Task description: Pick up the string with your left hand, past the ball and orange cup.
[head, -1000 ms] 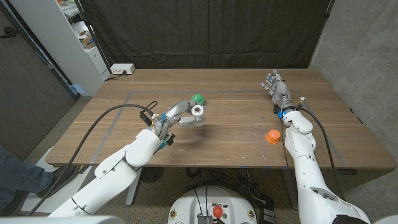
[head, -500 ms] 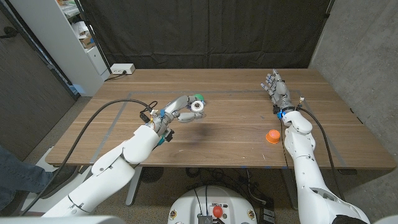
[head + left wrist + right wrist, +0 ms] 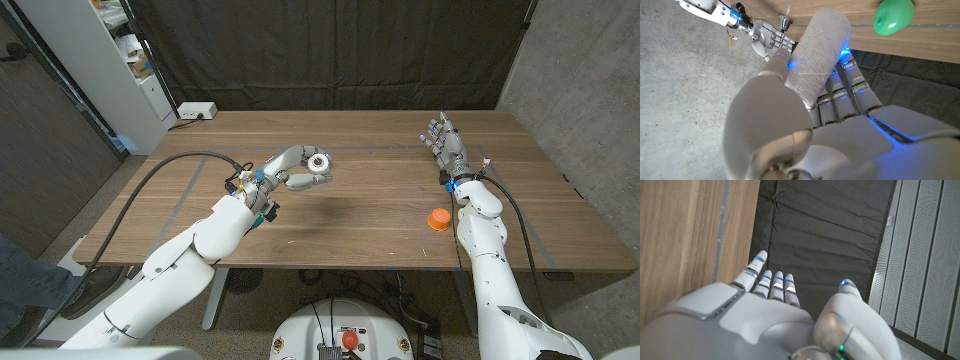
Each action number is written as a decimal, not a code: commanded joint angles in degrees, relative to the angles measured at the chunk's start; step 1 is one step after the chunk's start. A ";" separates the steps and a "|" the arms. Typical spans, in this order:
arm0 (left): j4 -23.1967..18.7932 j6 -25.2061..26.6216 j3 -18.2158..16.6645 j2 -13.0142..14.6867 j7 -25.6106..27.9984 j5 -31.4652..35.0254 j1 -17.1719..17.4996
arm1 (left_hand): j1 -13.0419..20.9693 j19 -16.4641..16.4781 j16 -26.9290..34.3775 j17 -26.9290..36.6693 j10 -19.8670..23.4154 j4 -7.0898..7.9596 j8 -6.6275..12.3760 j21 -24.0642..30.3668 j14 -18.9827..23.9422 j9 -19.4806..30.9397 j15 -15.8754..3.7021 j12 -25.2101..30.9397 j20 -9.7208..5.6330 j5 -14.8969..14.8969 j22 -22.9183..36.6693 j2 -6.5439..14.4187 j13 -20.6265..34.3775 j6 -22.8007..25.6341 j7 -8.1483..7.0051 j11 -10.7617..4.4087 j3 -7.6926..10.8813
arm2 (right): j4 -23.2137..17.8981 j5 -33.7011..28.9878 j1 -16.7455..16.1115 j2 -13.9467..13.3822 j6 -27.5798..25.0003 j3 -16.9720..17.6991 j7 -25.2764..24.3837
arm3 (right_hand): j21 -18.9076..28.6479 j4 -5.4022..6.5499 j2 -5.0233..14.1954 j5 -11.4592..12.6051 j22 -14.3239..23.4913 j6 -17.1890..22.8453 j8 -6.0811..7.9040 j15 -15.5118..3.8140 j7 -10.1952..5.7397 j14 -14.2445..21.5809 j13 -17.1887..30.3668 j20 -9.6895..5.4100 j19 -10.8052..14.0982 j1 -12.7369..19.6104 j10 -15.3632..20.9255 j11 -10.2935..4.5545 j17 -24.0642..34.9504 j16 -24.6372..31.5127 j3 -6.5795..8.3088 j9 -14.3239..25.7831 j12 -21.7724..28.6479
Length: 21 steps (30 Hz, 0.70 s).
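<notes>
My left hand [image 3: 288,171] holds a white spool of string [image 3: 318,164] in the air over the middle of the table [image 3: 380,215]. In the left wrist view the spool [image 3: 819,52] sits between the fingers of that hand [image 3: 805,135], and the green ball [image 3: 894,16] lies on the wood beyond it. In the head view the spool covers the ball. The orange cup [image 3: 438,218] stands at the front right, beside my right forearm. My right hand [image 3: 444,140] is held at the far right with fingers spread and nothing in it, and it shows again as the right hand [image 3: 775,315].
A white shelf unit [image 3: 125,60] stands beyond the table's back left corner, and a power strip sits on that corner. A black curtain [image 3: 330,50] hangs behind the table. Thin grey lines mark a rectangle on the wood. A black cable runs along my left arm.
My left hand has carried the spool up, so it now covers the green ball in the head view. The right hand has hardly moved.
</notes>
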 commanded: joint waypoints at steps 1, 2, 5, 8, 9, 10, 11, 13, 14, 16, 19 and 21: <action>-2.00 0.25 -0.77 0.42 0.46 1.38 0.13 | 6.98 0.40 0.34 0.19 0.59 0.49 0.21 0.59 2.17 0.34 -1.42 0.50 -0.34 0.16 0.13 7.73 0.25 0.54 -0.06 -0.01 0.17 | -0.96 0.38 -0.78 0.30 0.06 0.16 0.23 | -0.29 -0.05 0.33 0.25 0.08 0.62 0.05 -0.11 -0.13 0.64 0.34 -0.01 0.42 0.36 0.43 0.12 -0.03 0.05 -0.12 0.32 0.15; -2.42 0.66 -0.81 0.46 0.59 1.93 0.17 | 6.99 0.42 0.33 0.20 0.64 0.49 0.25 0.63 2.17 0.35 -1.44 0.52 -0.36 0.17 0.13 7.75 0.26 0.63 -0.14 0.05 0.19 | -1.08 0.39 -0.86 0.30 0.05 0.16 0.24 | -0.29 -0.05 0.34 0.25 0.08 0.65 0.06 -0.11 -0.09 0.66 0.34 0.01 0.41 0.36 0.45 0.12 -0.03 0.06 -0.12 0.32 0.16; -2.99 0.70 -1.14 0.51 0.62 2.09 0.20 | 7.00 0.40 0.32 0.20 0.70 0.46 0.25 0.73 2.29 0.39 -1.37 0.52 -0.34 0.18 0.12 7.73 0.30 0.64 -0.05 0.02 0.21 | -1.50 0.38 -1.12 0.33 -0.07 0.20 0.17 | -0.30 -0.05 0.35 0.25 0.08 0.62 0.04 -0.12 -0.10 0.63 0.34 0.01 0.41 0.36 0.46 0.09 -0.03 0.04 -0.13 0.32 0.16; -3.26 0.55 -1.27 0.32 1.15 2.46 0.24 | 6.98 0.43 0.32 0.23 0.71 0.46 0.26 0.83 2.27 0.41 -1.39 0.50 -0.32 0.18 0.12 7.71 0.33 0.66 -0.03 0.06 0.18 | -1.62 0.57 -1.25 0.33 -0.22 0.35 0.23 | -0.29 -0.06 0.37 0.25 0.08 0.63 0.04 -0.10 -0.21 0.66 0.34 0.02 0.44 0.37 0.50 0.10 -0.03 0.05 -0.15 0.32 0.17; -3.48 0.65 -1.29 0.43 1.12 2.72 0.25 | 6.96 0.40 0.31 0.23 0.68 0.49 0.26 0.85 2.30 0.42 -1.37 0.49 -0.35 0.18 0.12 7.74 0.35 0.66 -0.04 0.07 0.19 | -1.67 0.56 -1.32 0.34 -0.22 0.39 0.17 | -0.29 -0.07 0.37 0.26 0.08 0.64 0.04 -0.12 -0.17 0.65 0.34 0.03 0.45 0.37 0.49 0.10 -0.03 0.05 -0.15 0.32 0.16; -3.65 0.80 -1.32 0.56 0.87 2.79 0.18 | 6.94 0.41 0.31 0.23 0.68 0.50 0.24 0.86 2.31 0.42 -1.37 0.49 -0.33 0.18 0.11 7.75 0.35 0.63 -0.06 0.09 0.19 | -1.73 0.53 -1.38 0.33 -0.21 0.42 0.12 | -0.30 -0.07 0.38 0.26 0.08 0.64 0.04 -0.12 -0.20 0.69 0.34 0.02 0.45 0.37 0.48 0.10 -0.03 0.06 -0.16 0.32 0.16; -3.55 0.63 -1.31 0.50 1.02 2.80 0.16 | 6.95 0.44 0.30 0.24 0.66 0.48 0.22 0.93 2.31 0.44 -1.44 0.47 -0.38 0.18 0.11 7.72 0.37 0.58 -0.12 0.02 0.19 | -1.75 0.57 -1.42 0.31 -0.22 0.45 0.18 | -0.30 -0.07 0.38 0.26 0.08 0.66 0.04 -0.08 -0.22 0.72 0.34 0.04 0.44 0.37 0.50 0.19 -0.03 0.07 -0.16 0.32 0.16; -3.78 0.83 -1.33 0.60 0.59 2.77 -0.10 | 6.94 0.39 0.33 0.27 0.65 0.49 0.21 0.99 2.41 0.46 -1.42 0.45 -0.41 0.19 0.11 7.75 0.40 0.54 -0.13 0.02 0.19 | -1.86 0.50 -1.49 0.26 -0.31 0.43 0.16 | -0.31 -0.08 0.39 0.26 0.08 0.64 0.03 -0.09 -0.23 0.72 0.34 0.01 0.43 0.38 0.52 0.18 -0.03 0.07 -0.17 0.32 0.17; -3.86 0.89 -1.26 0.51 0.79 3.02 -0.11 | 6.99 0.38 0.32 0.27 0.67 0.44 0.18 1.01 2.42 0.47 -1.43 0.46 -0.40 0.19 0.10 7.72 0.41 0.47 -0.16 0.07 0.20 | -1.88 0.53 -1.51 0.24 -0.32 0.44 0.22 | -0.31 -0.08 0.39 0.26 0.08 0.64 0.03 -0.11 -0.24 0.72 0.34 0.01 0.43 0.38 0.48 -0.03 -0.03 0.07 -0.18 0.32 0.15; -4.30 0.82 -1.50 0.58 0.82 3.16 -0.15 | 6.94 0.41 0.33 0.30 0.59 0.48 0.20 1.09 2.44 0.49 -1.39 0.41 -0.40 0.19 0.10 7.74 0.44 0.55 -0.16 -0.06 0.18 | -2.02 0.48 -1.60 0.19 -0.39 0.40 0.27 | -0.31 -0.09 0.40 0.26 0.08 0.66 0.03 -0.09 -0.19 0.74 0.34 0.03 0.45 0.39 0.49 0.01 -0.03 0.07 -0.20 0.32 0.15; -5.00 1.10 -1.73 0.75 0.63 3.49 -0.11 | 6.98 0.40 0.29 0.35 0.61 0.45 0.20 1.23 2.38 0.53 -1.44 0.40 -0.38 0.20 0.09 7.76 0.49 0.54 -0.10 -0.02 0.20 | -2.28 0.41 -1.76 0.18 -0.56 0.33 0.29 | -0.31 -0.10 0.41 0.26 0.08 0.66 0.03 -0.11 -0.23 0.71 0.34 0.03 0.45 0.40 0.51 0.07 -0.03 0.05 -0.21 0.32 0.15; -5.01 1.21 -1.59 0.50 1.12 3.95 -0.07 | 6.94 0.40 0.34 0.36 0.65 0.46 0.21 1.29 2.53 0.55 -1.46 0.40 -0.38 0.19 0.09 7.73 0.51 0.56 -0.19 -0.06 0.18 | -2.44 0.35 -1.87 0.19 -0.66 0.28 0.26 | -0.31 -0.11 0.42 0.26 0.08 0.66 0.02 -0.07 -0.19 0.70 0.34 0.03 0.46 0.40 0.51 0.10 -0.03 0.05 -0.22 0.32 0.15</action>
